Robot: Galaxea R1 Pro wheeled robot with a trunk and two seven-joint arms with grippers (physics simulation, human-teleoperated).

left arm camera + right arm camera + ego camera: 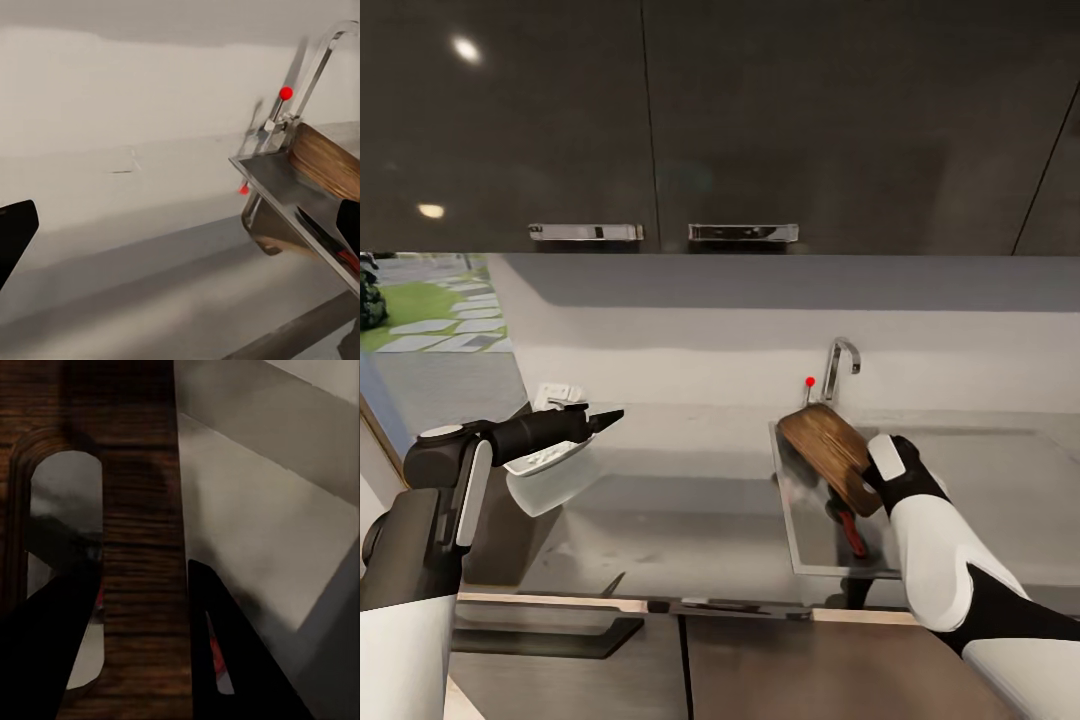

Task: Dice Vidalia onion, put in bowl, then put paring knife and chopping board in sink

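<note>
Glossy grey bench (690, 500) is carrying the sink (800, 560); right gripper (139, 607) is clamping the stiff, heavy-looking chopping board (828, 450) beside its handle slot; left gripper's (600, 420) state is unclear.

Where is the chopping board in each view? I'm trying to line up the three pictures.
Head view: the chopping board tilts over the sink, right of centre, held by the right gripper.
Left wrist view: its brown end rises from the sink at the right edge.
Right wrist view: close up, handle slot at left, between the gripper's fingers.
Shared landmark: the tap's red knob.
</note>
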